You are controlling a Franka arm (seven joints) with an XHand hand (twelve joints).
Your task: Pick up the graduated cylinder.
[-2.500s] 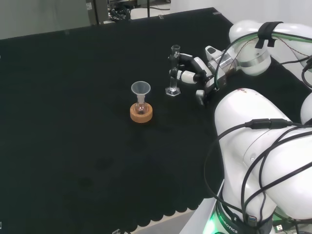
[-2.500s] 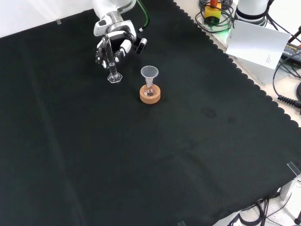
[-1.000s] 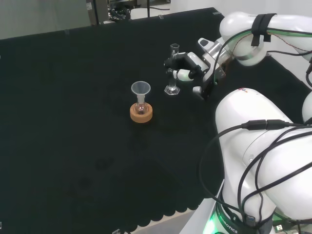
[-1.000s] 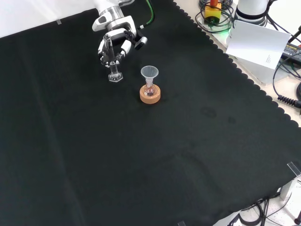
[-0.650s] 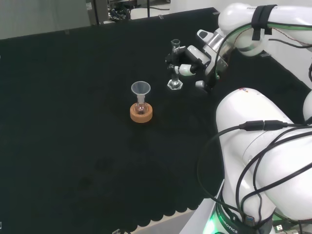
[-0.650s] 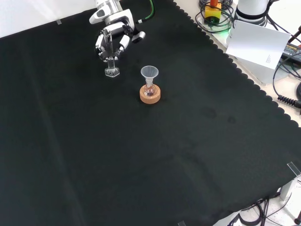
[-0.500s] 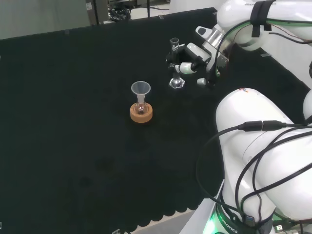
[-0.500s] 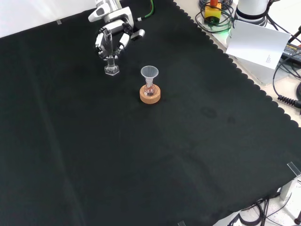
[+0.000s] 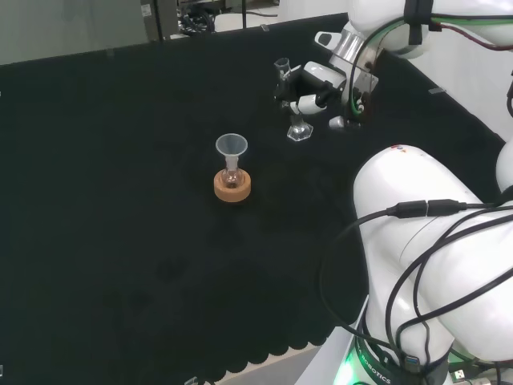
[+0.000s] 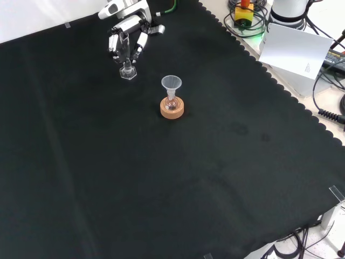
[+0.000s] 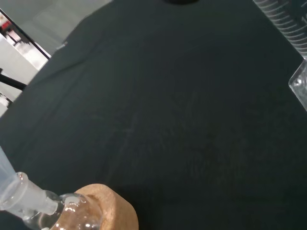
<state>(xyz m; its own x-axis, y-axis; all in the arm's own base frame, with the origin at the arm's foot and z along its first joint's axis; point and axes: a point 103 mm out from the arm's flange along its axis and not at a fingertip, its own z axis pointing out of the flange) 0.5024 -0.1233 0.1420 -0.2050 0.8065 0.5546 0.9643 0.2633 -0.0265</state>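
Observation:
The graduated cylinder [image 9: 290, 100] is a slim clear glass tube with a hexagonal foot. The hand [image 9: 311, 87] is shut on its middle, fingers curled round the tube. In the head view the cylinder leans, with its mouth to the left and its foot to the right, and looks lifted off the cloth. In the front view the hand [image 10: 128, 33] is near the top, and the cylinder's foot [image 10: 128, 72] hangs just below the fingers. The wrist view has the ribbed tube and foot of the cylinder [image 11: 289, 28] close by.
A small flask with a clear funnel [image 9: 232, 147] sits in a cork ring [image 9: 232, 187], left of and nearer than the hand in the head view. The cork ring [image 10: 172, 108] lies below the hand in the front view. A white sheet [image 10: 295, 49] and cables lie beyond the cloth's scalloped edge.
The hand has closed round the cylinder and carried it up off the cloth, to the right and farther off in the head view. The tube now leans. The funnel and cork ring stayed put.

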